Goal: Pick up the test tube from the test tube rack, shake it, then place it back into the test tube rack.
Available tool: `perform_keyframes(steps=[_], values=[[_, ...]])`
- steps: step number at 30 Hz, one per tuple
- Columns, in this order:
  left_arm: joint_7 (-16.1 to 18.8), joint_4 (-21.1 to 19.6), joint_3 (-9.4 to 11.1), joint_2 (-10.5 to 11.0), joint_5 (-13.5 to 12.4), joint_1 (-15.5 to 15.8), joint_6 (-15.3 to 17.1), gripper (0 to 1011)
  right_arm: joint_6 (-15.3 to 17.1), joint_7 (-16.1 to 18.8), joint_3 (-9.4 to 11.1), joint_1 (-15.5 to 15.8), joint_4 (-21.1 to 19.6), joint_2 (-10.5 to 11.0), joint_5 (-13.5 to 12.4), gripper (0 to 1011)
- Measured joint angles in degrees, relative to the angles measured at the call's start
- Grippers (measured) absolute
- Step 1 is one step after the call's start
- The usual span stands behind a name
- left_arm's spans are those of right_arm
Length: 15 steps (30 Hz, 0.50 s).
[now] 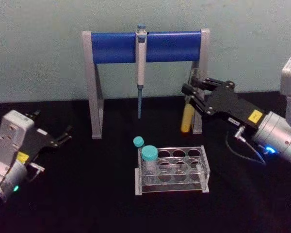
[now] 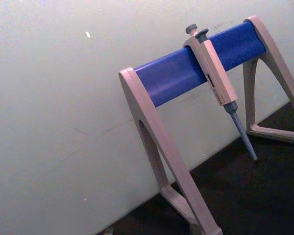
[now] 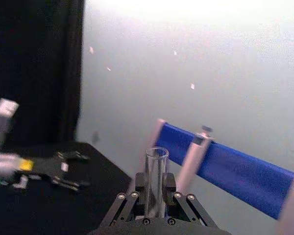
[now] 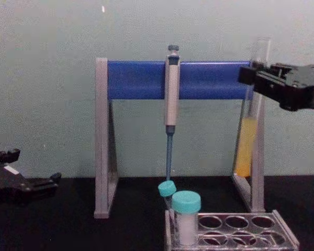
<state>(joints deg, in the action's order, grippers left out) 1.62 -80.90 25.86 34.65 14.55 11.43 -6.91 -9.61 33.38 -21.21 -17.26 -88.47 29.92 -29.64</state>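
Note:
The test tube [image 1: 186,119] is a long clear glass tube with yellow-orange liquid in its lower part. It hangs upright in the air, up and to the right of the test tube rack [image 1: 205,171], in front of the stand's right leg. My right gripper [image 1: 191,94] is shut on its upper part; the chest view shows the gripper [image 4: 254,76] clamped near the top of the tube [image 4: 246,146]. In the right wrist view the open mouth of the tube [image 3: 156,171] rises between the fingers. My left gripper [image 1: 63,136] rests open at the left of the table.
A grey-and-blue pipette stand [image 1: 145,46] stands behind the rack with a pipette [image 1: 141,68] hanging from its bar. A wide teal-capped tube [image 1: 149,162] and a thin teal-capped tube [image 1: 138,142] stand in the rack's left end. The black table spreads around.

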Motion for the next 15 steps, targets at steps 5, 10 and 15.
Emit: perform_keyframes(steps=[5,10,15], values=[[0.0,0.0,0.0,0.0,0.0,0.0,0.0,1001,2.8,5.6,-0.5,-0.9,1.0,-0.2,-5.5,240],[0.0,0.0,0.0,0.0,0.0,0.0,0.0,1001,6.0,10.4,-0.7,-1.1,0.7,1.5,-10.9,240],[0.0,0.0,0.0,0.0,0.0,0.0,0.0,1001,8.0,13.3,-0.8,-0.6,-0.7,4.2,-13.5,240]])
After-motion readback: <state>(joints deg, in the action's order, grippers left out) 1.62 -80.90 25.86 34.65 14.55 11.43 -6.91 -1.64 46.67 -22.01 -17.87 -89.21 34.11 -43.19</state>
